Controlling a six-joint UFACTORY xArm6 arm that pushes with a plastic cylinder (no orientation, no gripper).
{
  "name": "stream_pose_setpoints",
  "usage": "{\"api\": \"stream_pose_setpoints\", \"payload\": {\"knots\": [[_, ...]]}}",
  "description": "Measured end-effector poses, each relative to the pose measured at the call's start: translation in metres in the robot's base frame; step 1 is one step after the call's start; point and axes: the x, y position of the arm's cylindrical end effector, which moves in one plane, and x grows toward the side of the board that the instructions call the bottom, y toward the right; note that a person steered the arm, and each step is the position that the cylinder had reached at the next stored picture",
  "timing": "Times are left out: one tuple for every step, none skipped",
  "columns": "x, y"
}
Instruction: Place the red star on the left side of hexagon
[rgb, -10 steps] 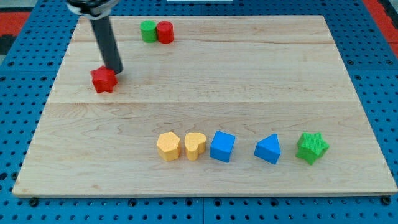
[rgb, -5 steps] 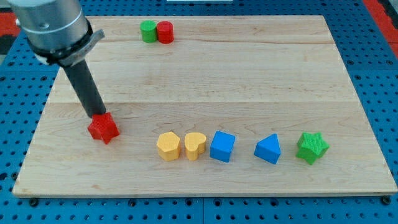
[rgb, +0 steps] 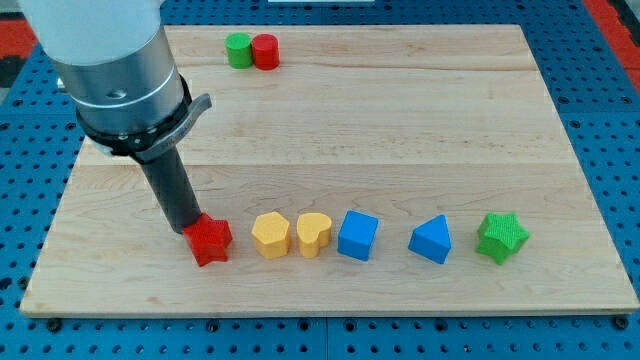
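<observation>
The red star (rgb: 210, 240) lies on the wooden board (rgb: 400, 120) near the view's bottom, just left of the yellow hexagon (rgb: 270, 235), with a small gap between them. My tip (rgb: 188, 229) touches the star's upper left side. The dark rod rises from there up and to the left into the arm's grey body.
Right of the hexagon stand a yellow heart (rgb: 313, 234), a blue cube (rgb: 357, 235), a blue triangular block (rgb: 431, 240) and a green star (rgb: 501, 237) in a row. A green cylinder (rgb: 238, 49) and a red cylinder (rgb: 265, 51) touch at the view's top.
My tip has pushed the red star from the board's upper left down and to the right, until it lies next to the yellow hexagon. The other blocks have not moved.
</observation>
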Motion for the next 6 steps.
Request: {"api": "stream_pose_setpoints", "payload": {"knots": [[0.016,-0.025],[0.056,-0.022],[0.047,-0.013],[0.034,-0.013],[0.026,-0.011],[0.02,-0.007]]}}
